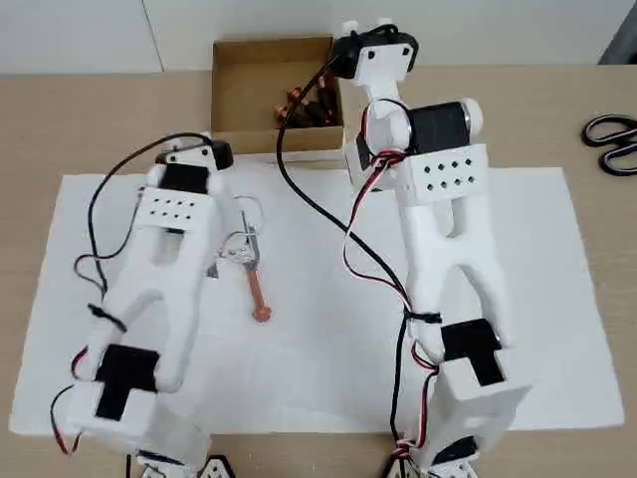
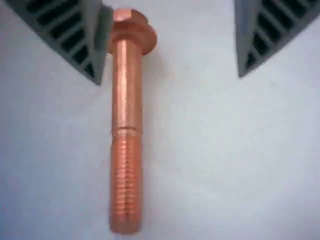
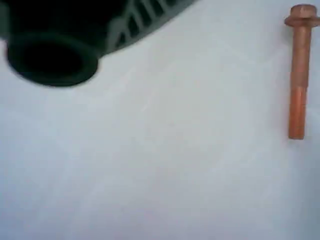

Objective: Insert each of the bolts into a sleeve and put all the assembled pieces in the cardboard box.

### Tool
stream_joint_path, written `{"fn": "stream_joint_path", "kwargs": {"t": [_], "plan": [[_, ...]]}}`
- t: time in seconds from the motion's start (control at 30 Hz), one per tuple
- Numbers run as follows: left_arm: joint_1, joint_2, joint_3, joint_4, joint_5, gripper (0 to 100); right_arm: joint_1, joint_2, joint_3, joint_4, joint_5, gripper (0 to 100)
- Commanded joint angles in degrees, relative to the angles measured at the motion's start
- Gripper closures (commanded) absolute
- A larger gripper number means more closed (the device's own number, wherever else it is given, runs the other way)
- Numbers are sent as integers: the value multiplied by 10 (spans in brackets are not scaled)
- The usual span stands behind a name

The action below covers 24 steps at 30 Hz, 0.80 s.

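One bolt point(image 1: 257, 291) lies flat on the white sheet point(image 1: 318, 368) covering the bench point(image 1: 100, 110). It is left of centre, just near of the left gripper point(image 2: 169, 77). That gripper is released, with its jaws spread wide. In the left wrist view one finger point(image 2: 75, 35) hovers over the side of the bolt's flanged head, and the other stands well apart.

My worry is that off-centre stance. If I go down and close from here, the nearer finger would act first and could shove or roll the round shank sideways across the paper before the far finger arrives. A pinch at the head alone would also leave the long threaded part hanging free. It could then droop or swing and spoil the line-up with a sleeve.

The bolt's long axis runs near to far, with the near end canted slightly right. The wrist view puts the head beside the fingers and the thread pointing away from them. From the high view I cannot be sure which end that is.

Further right and far, the cardboard box point(image 1: 244, 100) holds a cluster of copper pieces point(image 1: 311, 105) against its right wall. The right arm point(image 1: 443, 229) stretches toward the box. I cannot tell whether the right gripper point(image 3: 125, 25) is clenched or released. Its black cable point(image 1: 299, 194) drapes over the sheet right of the bolt and could snag on a carry toward the box.
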Motion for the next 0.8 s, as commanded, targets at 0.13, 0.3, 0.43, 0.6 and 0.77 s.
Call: {"fn": "stream_joint_path", "kwargs": {"t": [0.13, 0.3, 0.43, 0.6, 0.77], "plan": [[35, 94, -18, -10, 52, 834, 3, -37, -2, -1, 4, 996], [37, 128, -18, -11, 58, 834, 2, -37, -2, -1, 3, 996], [37, 133, -18, -11, 58, 907, 1, -37, -2, -1, 3, 996], [38, 134, -18, -7, 58, 994, 1, -37, -2, -1, 3, 996], [38, 128, -23, -6, 58, 995, 1, -38, -2, -2, 3, 996]]}}
